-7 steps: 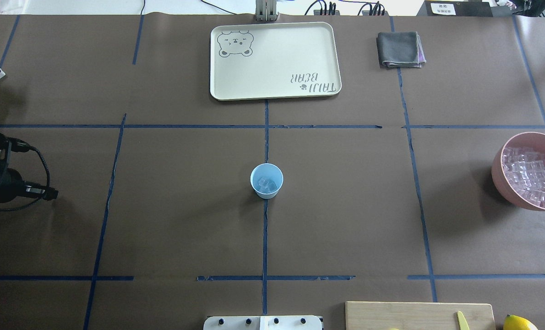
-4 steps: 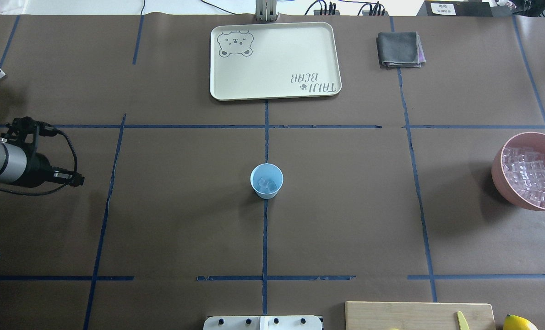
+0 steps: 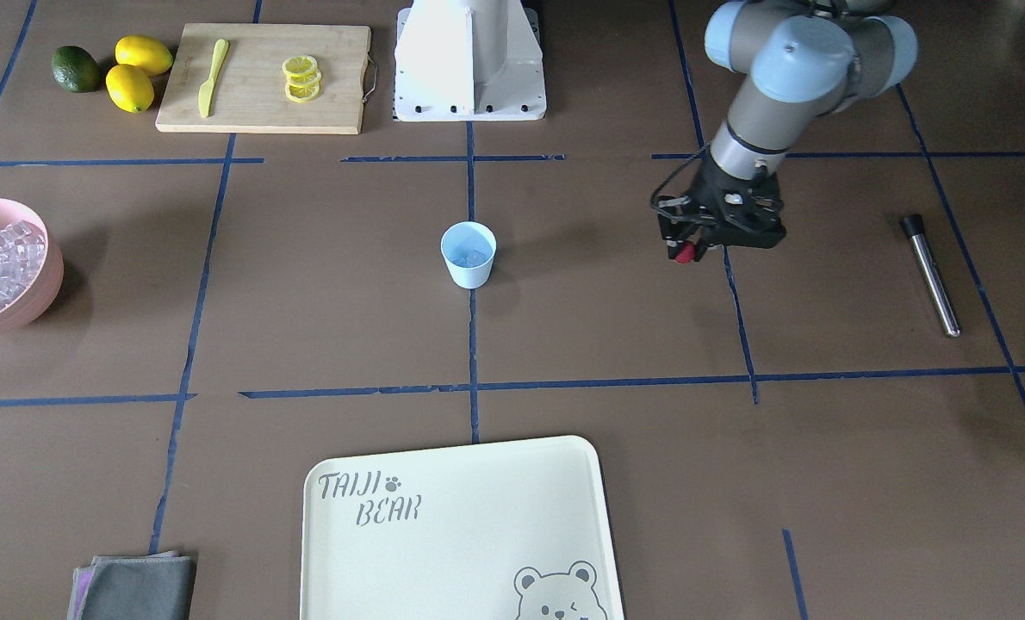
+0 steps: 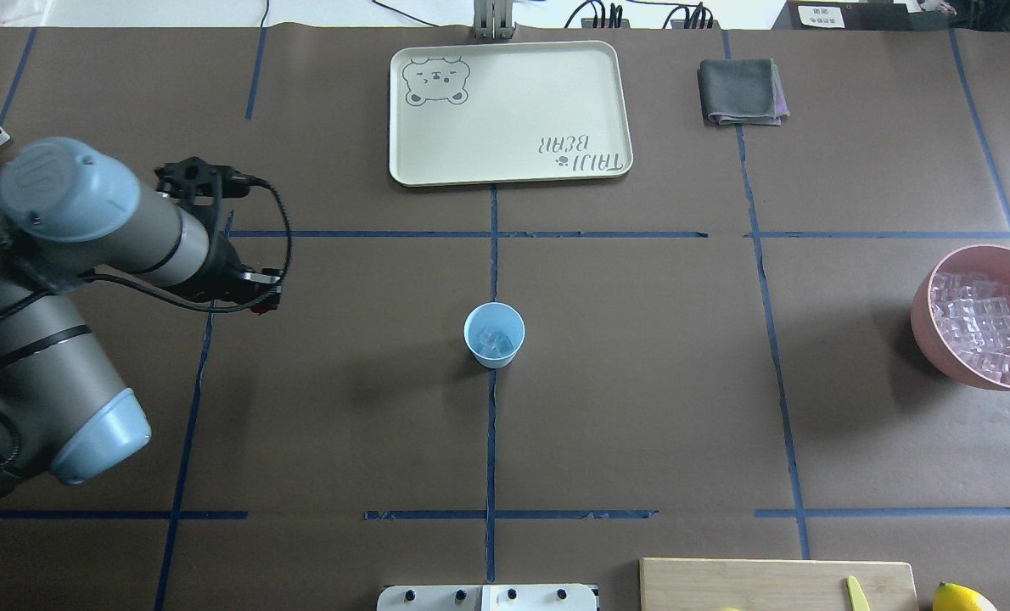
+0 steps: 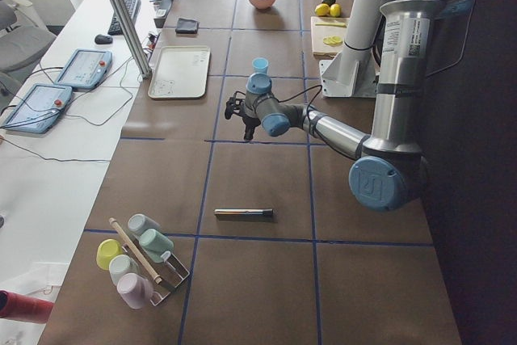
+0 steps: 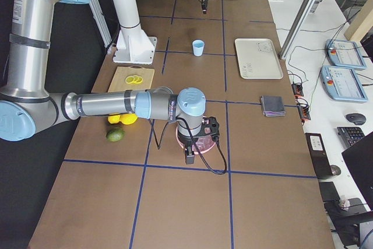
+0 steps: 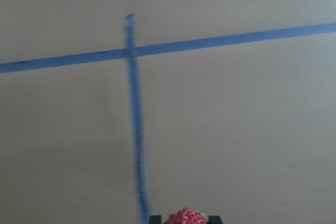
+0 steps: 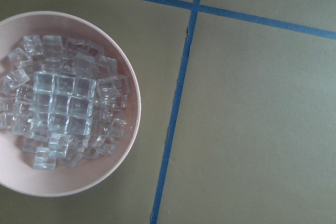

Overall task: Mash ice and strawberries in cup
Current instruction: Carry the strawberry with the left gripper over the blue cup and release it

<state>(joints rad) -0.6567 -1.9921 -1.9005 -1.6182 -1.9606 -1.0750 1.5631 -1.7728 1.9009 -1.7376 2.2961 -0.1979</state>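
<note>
Currently the left pincer (image 3: 686, 251) is clamping the tiny red bumpy strawberry piece (image 7: 185, 217) by its sides, hanging above the brown table (image 4: 641, 407), well apart from the small light-blue tapered cup (image 4: 494, 333). Berry is looking light and probably slippery, so a mid-body pinch is suiting it; its tip direction is not showing. Cup is standing upright, mouth up, long axis vertical, clear ice cubes (image 4: 495, 342) lying inside; likely light, tippy. Right pincer (image 6: 190, 159) is hovering over the pink bowl (image 8: 126, 145); apart or together, cannot tell.
</note>
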